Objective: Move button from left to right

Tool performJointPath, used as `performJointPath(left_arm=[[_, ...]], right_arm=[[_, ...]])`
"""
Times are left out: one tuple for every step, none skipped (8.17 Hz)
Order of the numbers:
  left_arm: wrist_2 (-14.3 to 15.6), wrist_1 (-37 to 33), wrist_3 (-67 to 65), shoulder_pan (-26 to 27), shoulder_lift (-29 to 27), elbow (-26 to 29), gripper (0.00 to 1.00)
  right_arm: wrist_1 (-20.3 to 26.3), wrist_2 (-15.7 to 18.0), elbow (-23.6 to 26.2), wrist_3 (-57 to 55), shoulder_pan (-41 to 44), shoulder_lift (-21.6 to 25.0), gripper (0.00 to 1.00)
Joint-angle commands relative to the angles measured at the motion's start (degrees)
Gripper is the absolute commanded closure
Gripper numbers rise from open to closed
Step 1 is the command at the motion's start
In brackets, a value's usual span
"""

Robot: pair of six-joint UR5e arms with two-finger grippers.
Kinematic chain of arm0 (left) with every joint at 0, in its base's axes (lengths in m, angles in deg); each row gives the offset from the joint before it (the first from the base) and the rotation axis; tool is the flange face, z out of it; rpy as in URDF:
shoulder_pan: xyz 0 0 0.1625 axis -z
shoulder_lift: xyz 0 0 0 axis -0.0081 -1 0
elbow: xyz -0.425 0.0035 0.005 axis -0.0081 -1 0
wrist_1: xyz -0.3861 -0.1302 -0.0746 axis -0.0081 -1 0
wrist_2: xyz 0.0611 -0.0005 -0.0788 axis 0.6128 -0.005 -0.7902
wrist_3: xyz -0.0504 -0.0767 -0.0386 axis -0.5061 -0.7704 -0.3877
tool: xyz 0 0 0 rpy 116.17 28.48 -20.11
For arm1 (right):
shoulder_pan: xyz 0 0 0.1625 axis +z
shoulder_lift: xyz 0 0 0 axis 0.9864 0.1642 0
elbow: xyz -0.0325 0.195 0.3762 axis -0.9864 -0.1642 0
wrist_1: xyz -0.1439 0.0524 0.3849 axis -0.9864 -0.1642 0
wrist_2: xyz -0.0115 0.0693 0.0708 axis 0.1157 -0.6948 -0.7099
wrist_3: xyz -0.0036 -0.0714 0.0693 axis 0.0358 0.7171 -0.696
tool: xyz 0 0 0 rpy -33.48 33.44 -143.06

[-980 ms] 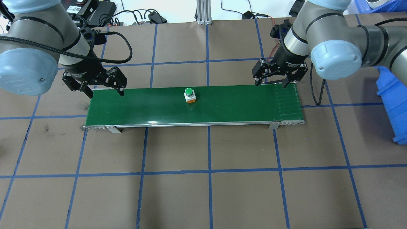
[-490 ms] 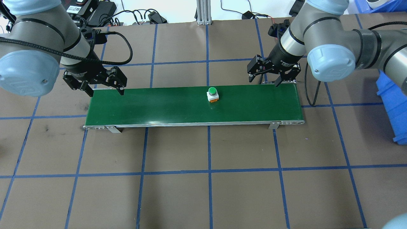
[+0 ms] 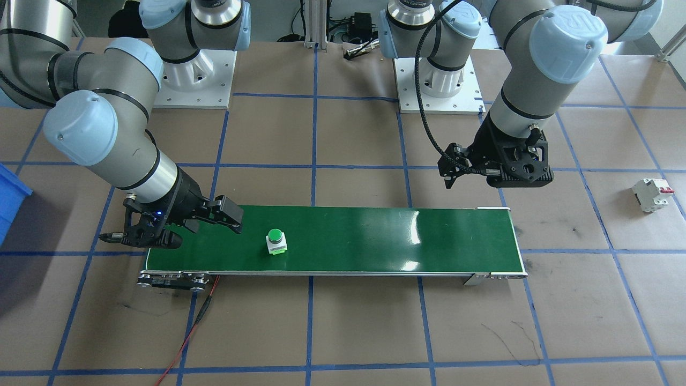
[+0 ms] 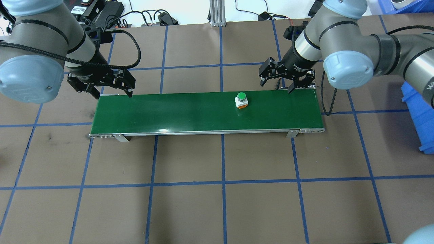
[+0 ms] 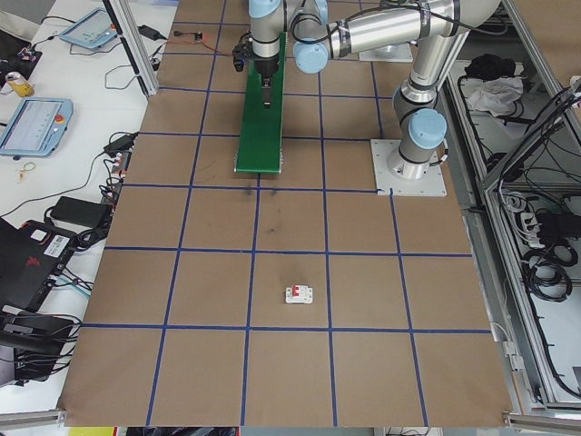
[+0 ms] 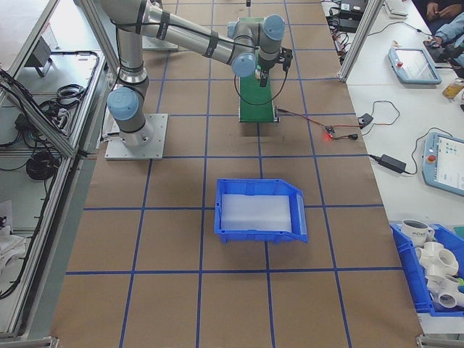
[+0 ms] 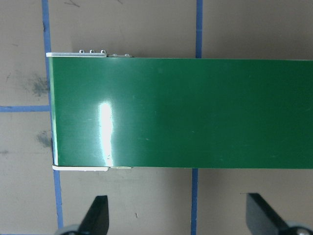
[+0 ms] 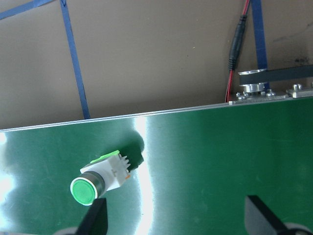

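Change: the button point(image 4: 241, 100) has travelled further along the belt toward my right side; a second ago it sat near the belt's middle, half a second ago just past it. My right gripper point(image 4: 277, 81) has swung back along the far edge toward the button. My left gripper point(image 4: 107, 88) has barely shifted.

Button: it stands upright on the green belt point(image 4: 169, 112), green cap up, white body on a light green base. It lies right of the middle, nearer the far edge. Nothing touches it.

Right gripper: my jaws are spread wide and hold nothing. I hover over the far edge of the belt near its right end, just beyond the button and a little to its right. From my right wrist I see the button point(image 8: 100, 177) close by one of my fingertips point(image 8: 95, 219), with the belt's edge rail and a red wire point(image 8: 235, 58) beyond.

Left gripper: jaws also apart, empty. I hang over the far left corner of the belt, well apart from the button. My left wrist sees only the bare left end of the belt point(image 7: 195, 112) and two fingertips point(image 7: 98, 215).

Elsewhere: a white breaker with a red tab point(image 3: 651, 194) lies on the brown table point(image 4: 217, 203), well off the belt's left end. A blue bin point(image 6: 259, 210) sits on the table on my right side.
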Motion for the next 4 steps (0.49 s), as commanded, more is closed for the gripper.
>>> performJointPath(left_arm=[[0.4,0.3,0.4,0.1,-0.1,0.0,0.0],[0.4,0.3,0.5,0.0,-0.1,0.1,0.0],[0.4,0.2,0.5,0.0,-0.1,0.1,0.0],[0.3,0.2,0.3,0.1,-0.1,0.0,0.0]], right_arm=[[-4.7,0.2,0.2,-3.0,2.9,-2.7,0.02],[-5.9,0.2,0.4,-3.0,3.0,-3.5,0.03],[-6.0,1.2,0.5,-2.1,3.0,-4.4,0.12],[-5.9,3.5,1.4,1.2,3.0,-5.0,0.24]])
